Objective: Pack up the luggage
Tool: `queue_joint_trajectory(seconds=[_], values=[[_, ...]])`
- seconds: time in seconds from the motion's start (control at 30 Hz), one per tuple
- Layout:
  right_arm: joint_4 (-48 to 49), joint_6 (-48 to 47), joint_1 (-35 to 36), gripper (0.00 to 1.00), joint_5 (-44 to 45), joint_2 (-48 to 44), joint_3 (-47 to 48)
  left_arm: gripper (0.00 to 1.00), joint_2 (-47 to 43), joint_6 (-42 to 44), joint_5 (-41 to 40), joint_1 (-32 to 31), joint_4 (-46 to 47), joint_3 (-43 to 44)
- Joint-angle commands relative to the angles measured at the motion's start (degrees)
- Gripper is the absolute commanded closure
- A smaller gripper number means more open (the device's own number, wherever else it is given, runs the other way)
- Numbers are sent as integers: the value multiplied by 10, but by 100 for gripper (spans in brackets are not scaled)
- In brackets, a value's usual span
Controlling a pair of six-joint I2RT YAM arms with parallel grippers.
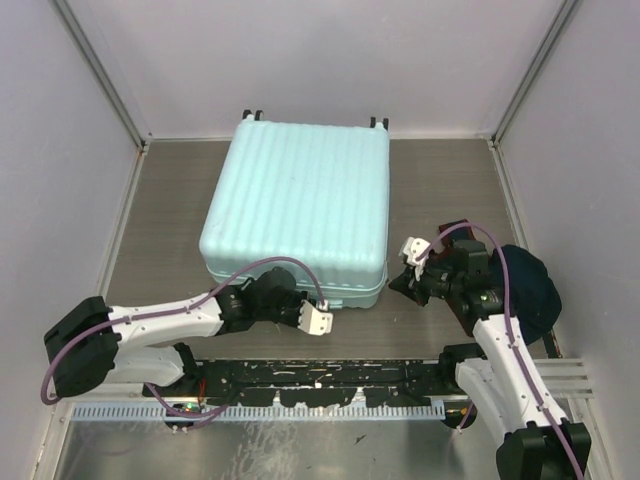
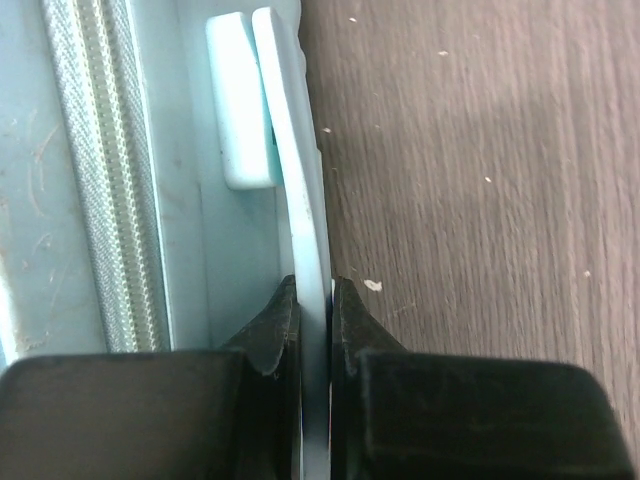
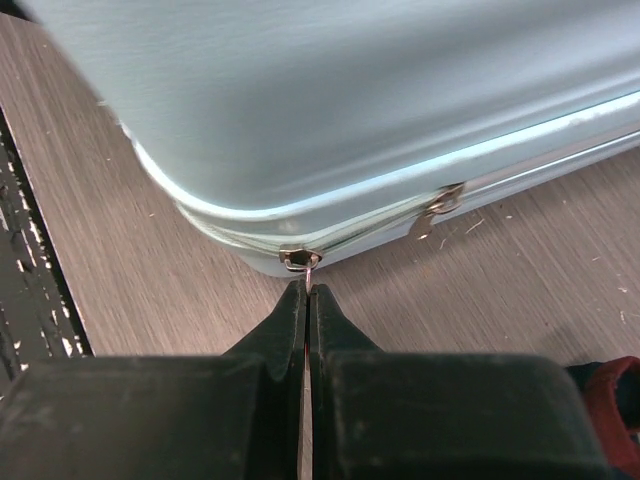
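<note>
Both left gripper (image 2: 315,292) and right gripper (image 3: 307,292) on luggage's (image 1: 300,205) near edge

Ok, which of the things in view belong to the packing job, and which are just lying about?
Job:
luggage, closed
handle, in the left claw
zip pull, in the right claw

Lying about:
dark blue bundle on the right

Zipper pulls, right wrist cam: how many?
2. One pull at the near corner of the luggage, pinched between the right fingers; the other pull hangs further right on the same edge. Others may be hidden.
</note>
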Motion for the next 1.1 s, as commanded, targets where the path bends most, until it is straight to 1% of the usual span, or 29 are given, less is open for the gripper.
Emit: queue_joint_trajectory(seconds=[0.0, 0.07, 0.23, 0.3, 0.4, 0.47, 0.53, 0.6, 0.7, 0.77, 0.83, 0.87, 0.93, 0.97, 1.0, 1.03, 1.07], values=[[26, -17, -31, 99, 44, 30, 53, 100, -20, 155, 11, 4, -198, -44], [74, 21, -34, 99, 44, 61, 64, 100, -19, 160, 14, 4, -200, -40], [225, 160, -34, 99, 73, 153, 92, 100, -1, 159, 7, 5, -196, -18], [244, 194, -34, 99, 76, 177, 105, 100, 4, 146, 0, 8, -188, -4], [249, 193, -34, 99, 57, 169, 95, 99, 4, 105, -4, 11, -188, 38], [244, 178, -34, 99, 50, 155, 84, 89, 0, 84, -16, 9, -188, 70], [224, 161, -34, 99, 45, 146, 81, 83, -8, 59, -36, 1, -183, 103], [206, 143, -34, 98, 36, 140, 80, 65, -19, 39, -38, -7, -196, 142], [191, 133, -35, 91, 29, 133, 81, 42, -38, 32, -42, -33, -218, 191], [183, 128, -34, 85, 25, 129, 83, 29, -50, 31, -32, -48, -234, 221], [172, 123, -34, 74, 24, 127, 89, 20, -59, 28, -16, -56, -259, 253], [165, 119, -34, 68, 24, 125, 94, 17, -62, 21, -8, -56, -272, 275], [152, 116, -34, 53, 29, 120, 103, 13, -63, 7, -3, -57, -299, 315], [146, 120, -35, 42, 38, 114, 108, 13, -62, 0, -10, -57, -310, 333], [146, 130, -35, 32, 50, 107, 112, 13, -61, -9, -30, -57, -312, 349], [147, 138, -36, 19, 57, 100, 115, 13, -58, -14, -52, -54, -312, 363], [148, 141, -37, 12, 63, 94, 119, 13, -55, -17, -68, -46, -313, 378]])
